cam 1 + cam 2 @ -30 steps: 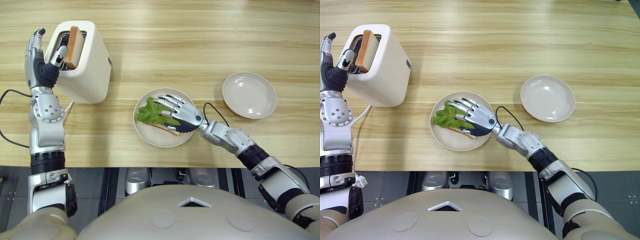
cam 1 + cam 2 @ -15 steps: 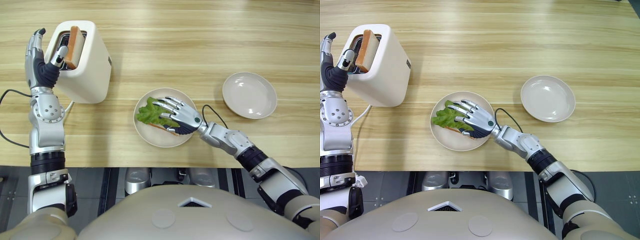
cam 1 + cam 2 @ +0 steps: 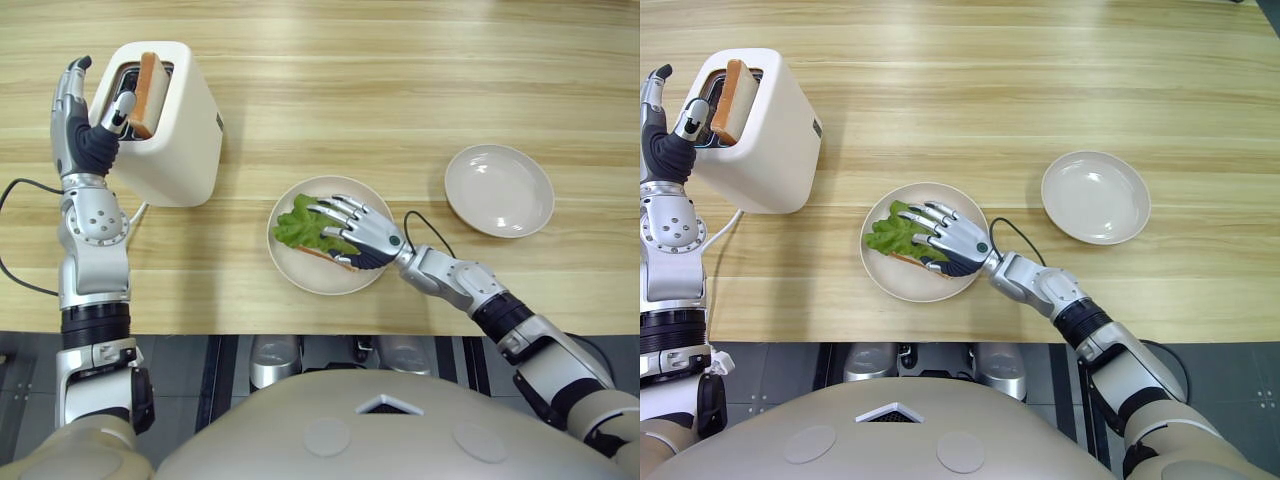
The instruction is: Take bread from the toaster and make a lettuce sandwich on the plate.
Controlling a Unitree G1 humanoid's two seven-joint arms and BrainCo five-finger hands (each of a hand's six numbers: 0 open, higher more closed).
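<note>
A white toaster (image 3: 185, 130) stands at the table's far left with one bread slice (image 3: 150, 80) sticking up from its slot. My left hand (image 3: 85, 135) is beside the toaster's left side with its fingers straight up. Its thumb is over the slot just left of the slice, and the slice is not between thumb and fingers. On the round plate (image 3: 300, 277) at the middle lies a bread slice (image 3: 337, 259) topped with green lettuce (image 3: 298, 224). My right hand (image 3: 362, 232) lies flat over the lettuce's right part, fingers spread and open.
An empty second plate (image 3: 498, 190) sits to the right. A thin black cable (image 3: 425, 224) loops by my right wrist. A cord (image 3: 20, 185) runs off the table's left edge. Bare wood stretches across the far half.
My right hand has stayed in place over the lettuce. The left hand and the toaster slice have not moved.
</note>
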